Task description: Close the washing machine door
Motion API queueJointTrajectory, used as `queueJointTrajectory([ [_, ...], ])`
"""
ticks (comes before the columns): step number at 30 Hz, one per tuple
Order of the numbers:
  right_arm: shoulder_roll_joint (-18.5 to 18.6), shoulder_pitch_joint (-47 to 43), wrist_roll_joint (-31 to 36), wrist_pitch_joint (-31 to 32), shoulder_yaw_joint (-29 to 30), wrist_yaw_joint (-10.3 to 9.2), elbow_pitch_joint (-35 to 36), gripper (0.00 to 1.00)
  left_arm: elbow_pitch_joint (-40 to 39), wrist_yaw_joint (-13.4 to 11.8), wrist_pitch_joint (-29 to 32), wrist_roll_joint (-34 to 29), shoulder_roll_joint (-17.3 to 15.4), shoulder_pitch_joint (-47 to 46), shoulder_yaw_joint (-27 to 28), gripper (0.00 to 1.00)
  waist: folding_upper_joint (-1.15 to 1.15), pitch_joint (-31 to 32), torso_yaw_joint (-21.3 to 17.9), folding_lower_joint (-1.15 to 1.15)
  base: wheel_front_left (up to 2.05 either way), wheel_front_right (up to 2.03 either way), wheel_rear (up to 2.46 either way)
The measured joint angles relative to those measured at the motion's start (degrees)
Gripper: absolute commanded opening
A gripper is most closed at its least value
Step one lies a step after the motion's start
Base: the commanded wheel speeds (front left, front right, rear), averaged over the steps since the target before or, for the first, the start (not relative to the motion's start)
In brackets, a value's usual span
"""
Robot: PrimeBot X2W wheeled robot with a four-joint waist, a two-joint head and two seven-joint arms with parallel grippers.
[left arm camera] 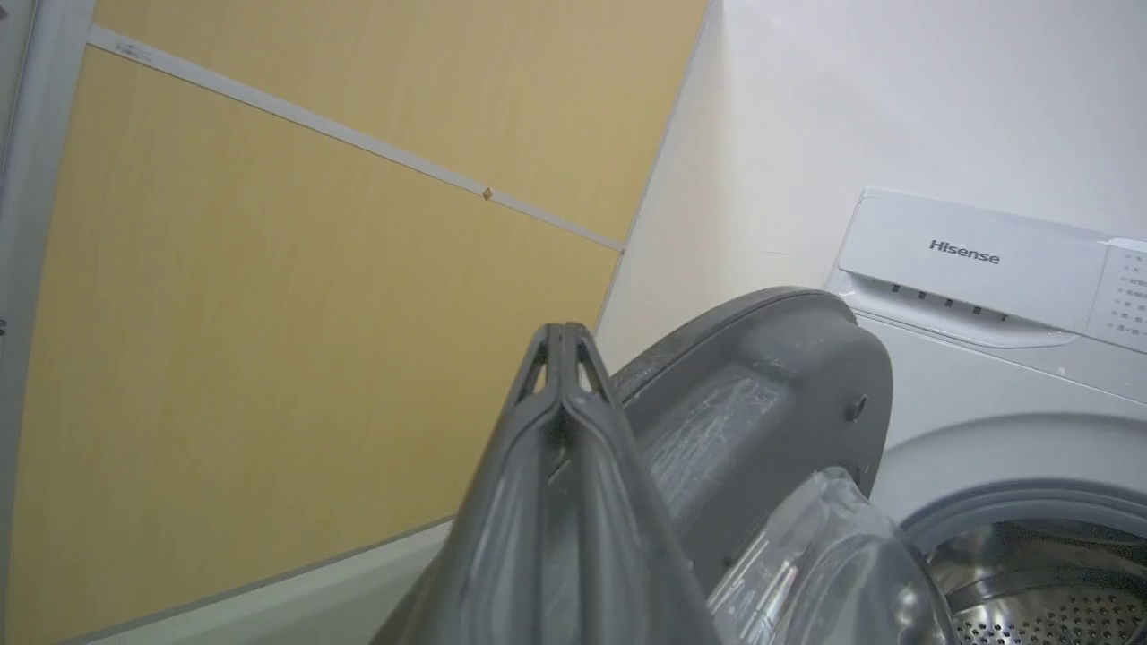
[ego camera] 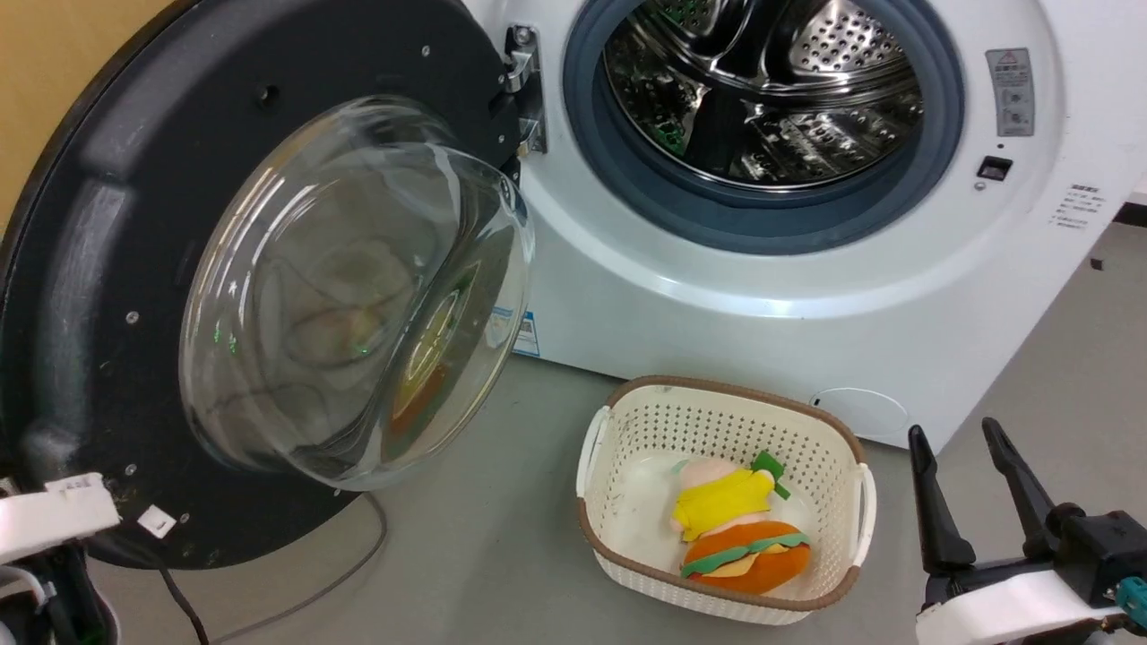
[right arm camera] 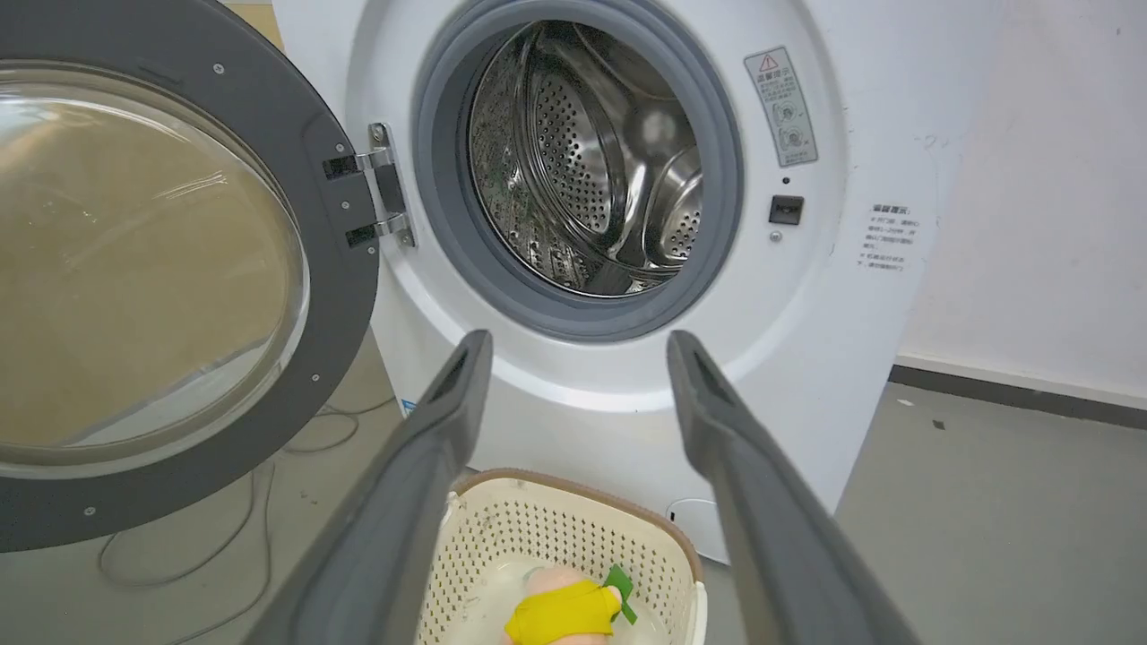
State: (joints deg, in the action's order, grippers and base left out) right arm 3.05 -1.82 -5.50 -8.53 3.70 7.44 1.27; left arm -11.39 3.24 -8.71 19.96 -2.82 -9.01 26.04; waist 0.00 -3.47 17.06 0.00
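Facing tan wall [left arm camera: 269, 269], left end effector [left arm camera: 562, 345] clenched; right end effector [ego camera: 952, 434] released above floor [ego camera: 1075, 358].

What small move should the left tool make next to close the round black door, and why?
Probably press the shut left tool against the large round glossy black door, swinging it toward the white washing machine. The door stands wide open on its hinge, and the tool sits close beside it.

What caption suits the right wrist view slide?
Open right gripper facing white front-loading washing machine, round black glass-windowed door swung wide, cream perforated basket below.
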Motion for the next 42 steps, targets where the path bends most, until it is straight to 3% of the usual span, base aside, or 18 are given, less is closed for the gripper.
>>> queueJointTrajectory([
  [3,0.00,0.00,0.00,-0.30,0.20,0.00,-0.01,1.00,2.71,0.49,-0.24,1.91,-0.34,-1.55,1.93,0.00,0.00,-0.53,0.81,0.00,0.00,0.00,0.00],
  [8,0.00,0.00,0.00,-0.88,0.51,0.00,0.00,1.00,9.51,0.99,0.40,7.17,-3.76,-3.74,3.91,0.00,0.00,-1.38,2.17,0.00,0.00,0.00,0.00],
  [14,0.00,0.01,0.00,-1.44,0.99,0.00,-0.01,1.00,18.73,1.01,8.86,16.26,-8.15,-7.79,5.79,0.00,0.00,-2.23,3.78,0.00,0.00,0.00,0.00],
  [24,0.00,0.04,0.00,-2.58,1.19,0.00,-0.53,1.00,29.59,1.89,24.39,28.54,-13.46,-13.41,4.11,0.00,0.00,-3.16,6.33,0.00,0.00,0.00,0.00],
  [33,0.00,0.08,-0.15,-3.58,1.19,0.00,-0.79,1.00,29.43,2.48,36.80,39.95,-14.72,-14.28,-1.19,0.00,0.00,-3.79,7.97,0.00,0.00,0.00,0.00],
  [42,0.00,0.07,-0.97,-4.49,1.92,0.00,-1.01,1.00,23.20,2.99,45.51,50.78,-16.41,-9.00,-4.26,0.00,0.00,-4.29,9.33,0.00,0.00,0.00,0.00],
])
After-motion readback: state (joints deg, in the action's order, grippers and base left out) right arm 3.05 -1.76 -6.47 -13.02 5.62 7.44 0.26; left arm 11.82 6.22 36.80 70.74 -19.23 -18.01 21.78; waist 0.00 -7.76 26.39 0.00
